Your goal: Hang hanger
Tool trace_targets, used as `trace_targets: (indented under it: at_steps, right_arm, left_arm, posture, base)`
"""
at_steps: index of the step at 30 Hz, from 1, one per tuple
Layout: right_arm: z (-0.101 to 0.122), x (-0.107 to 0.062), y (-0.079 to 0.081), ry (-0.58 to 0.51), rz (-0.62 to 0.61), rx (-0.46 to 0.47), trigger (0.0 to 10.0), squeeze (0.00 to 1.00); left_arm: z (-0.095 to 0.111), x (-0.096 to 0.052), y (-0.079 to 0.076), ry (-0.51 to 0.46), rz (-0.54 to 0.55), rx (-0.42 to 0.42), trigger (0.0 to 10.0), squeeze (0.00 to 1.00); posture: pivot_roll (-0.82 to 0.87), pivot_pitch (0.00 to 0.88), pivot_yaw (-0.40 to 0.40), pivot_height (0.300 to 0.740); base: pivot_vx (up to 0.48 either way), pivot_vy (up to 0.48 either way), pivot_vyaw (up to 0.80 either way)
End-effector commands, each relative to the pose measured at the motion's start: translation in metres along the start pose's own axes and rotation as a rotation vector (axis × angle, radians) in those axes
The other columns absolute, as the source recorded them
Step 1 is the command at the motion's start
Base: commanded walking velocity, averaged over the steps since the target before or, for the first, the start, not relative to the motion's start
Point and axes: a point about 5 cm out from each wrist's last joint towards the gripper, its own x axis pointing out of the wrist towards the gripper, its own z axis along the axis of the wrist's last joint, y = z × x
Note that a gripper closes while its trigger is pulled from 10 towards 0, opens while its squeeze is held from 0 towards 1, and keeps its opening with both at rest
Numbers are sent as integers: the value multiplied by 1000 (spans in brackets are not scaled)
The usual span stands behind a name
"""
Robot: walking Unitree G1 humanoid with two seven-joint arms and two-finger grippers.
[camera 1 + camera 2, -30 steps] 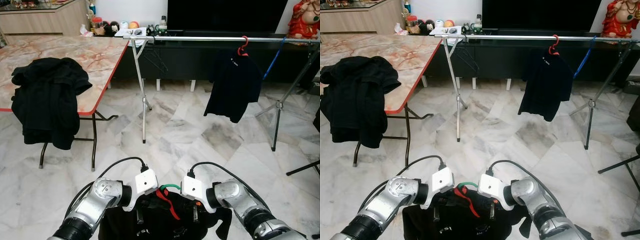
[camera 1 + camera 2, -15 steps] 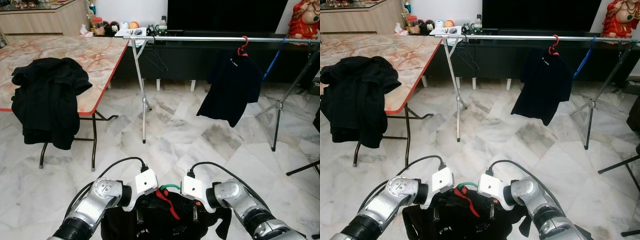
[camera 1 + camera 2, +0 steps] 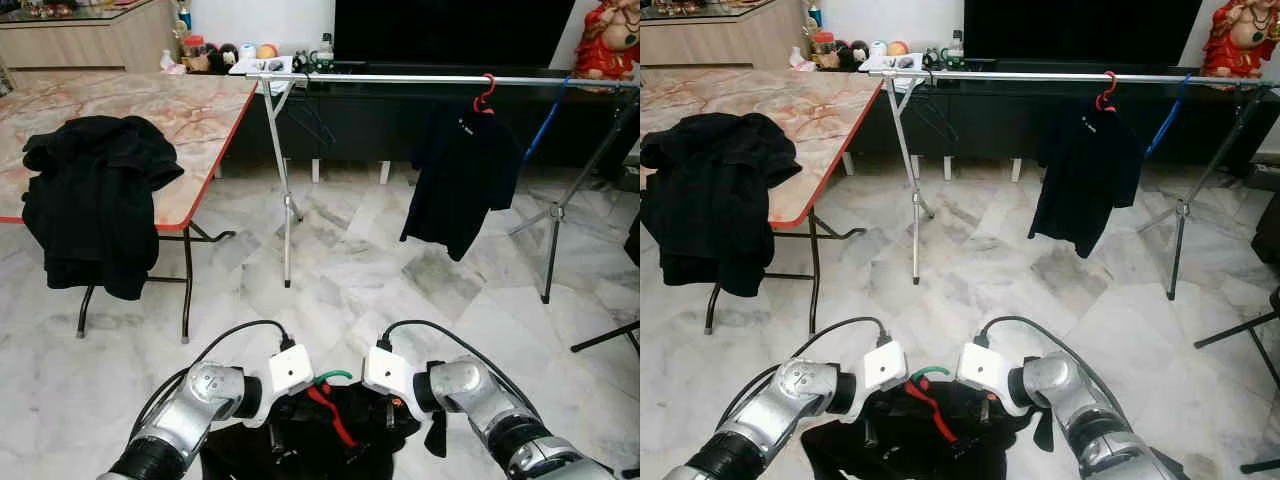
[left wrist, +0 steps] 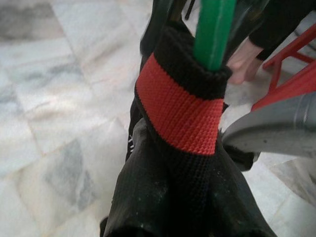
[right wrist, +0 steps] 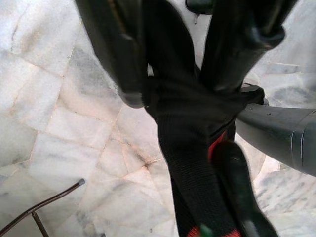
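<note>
Marble floor stretches toward the clothes rail (image 3: 400,78). Both grippers, left gripper (image 3: 277,440) and right gripper (image 3: 392,418), pinch a limp black garment (image 3: 330,450) on its green hanger (image 3: 333,377), held low between them. Soft cloth will likely sag, so the stiff hanger seems the surer hold.

Black garment (image 3: 330,440) with red-striped collar (image 4: 182,118), green hanger (image 3: 332,377), red hanger (image 3: 485,92), black shirt (image 3: 462,180), pink-veined marble table (image 3: 150,110) edged red, grey-white marble floor (image 3: 350,280).

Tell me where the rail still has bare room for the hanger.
The rail is bare from the dark hangers by its left stand up to the red hanger with the black shirt. Right of that, a blue hanger crowds it.
</note>
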Motion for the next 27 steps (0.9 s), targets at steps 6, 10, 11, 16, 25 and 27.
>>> trace_targets:
  at_steps: [6, 10, 11, 16, 25, 27]
  right_arm:
    - [-3, -5, -1, 37, 29, -13, 10000, 1000]
    - [-11, -9, 0, 97, 30, -36, 10000, 1000]
    - [-13, -10, -1, 105, 16, -32, 10000, 1000]
    - [-24, -17, -4, 112, -88, 29, 10000, 1000]
    - [-63, -33, -10, 56, -632, 415, 10000, 0]
    - [-82, -31, 2, 47, -748, 598, 10000, 0]
  left_arm:
    - [-13, -6, 11, 71, 115, 15, 0, 0]
    - [-19, -8, 14, 74, 176, -5, 0, 0]
    - [-21, -9, 15, 81, 197, -13, 0, 0]
    - [-37, -14, 21, 126, 343, -44, 0, 0]
    - [-56, -30, 29, 117, 683, -142, 10000, 0]
    - [-57, -34, 30, 73, 745, -169, 10000, 0]
  posture:
    - [112, 58, -21, 740]
    - [112, 58, -21, 740]
    - [110, 63, -20, 740]
    - [114, 65, -18, 740]
    - [91, 75, -7, 740]
    - [90, 78, -5, 740]
  base:
    - [0, 0, 0]
    - [0, 0, 0]
    - [0, 0, 0]
    - [0, 0, 0]
    - [0, 0, 0]
    - [0, 0, 0]
